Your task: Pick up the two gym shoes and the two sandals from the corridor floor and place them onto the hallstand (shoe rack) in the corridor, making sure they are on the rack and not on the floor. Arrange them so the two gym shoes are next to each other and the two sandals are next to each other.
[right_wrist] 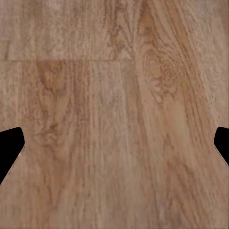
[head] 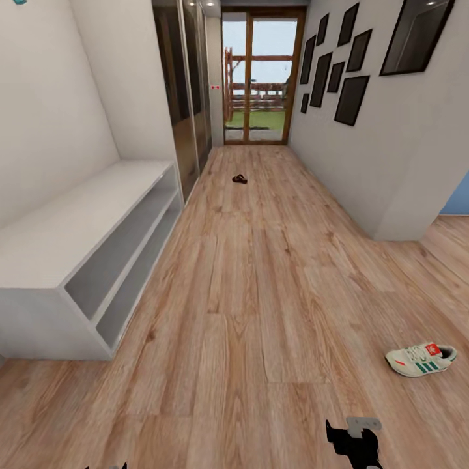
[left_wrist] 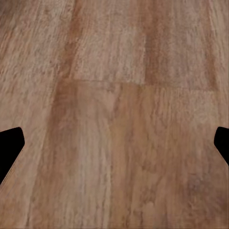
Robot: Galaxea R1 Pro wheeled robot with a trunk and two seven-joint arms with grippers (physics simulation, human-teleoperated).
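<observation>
Gym shoe (head: 421,359), white with green stripes, lies on its sole on the corridor floor (head: 260,293) at the right of the head view, well apart from the hallstand (head: 78,260). One dark sandal (head: 240,178) lies far down the corridor, near the glass door (head: 255,75). The pale grey hallstand stands against the left wall; both of its shelves and its top carry nothing. Dark picture frames (head: 339,65) hang on the right wall. Both wrist views show bare planks between widely parted fingertips: left gripper (left_wrist: 114,143) open, right gripper (right_wrist: 114,143) open, neither holding anything.
</observation>
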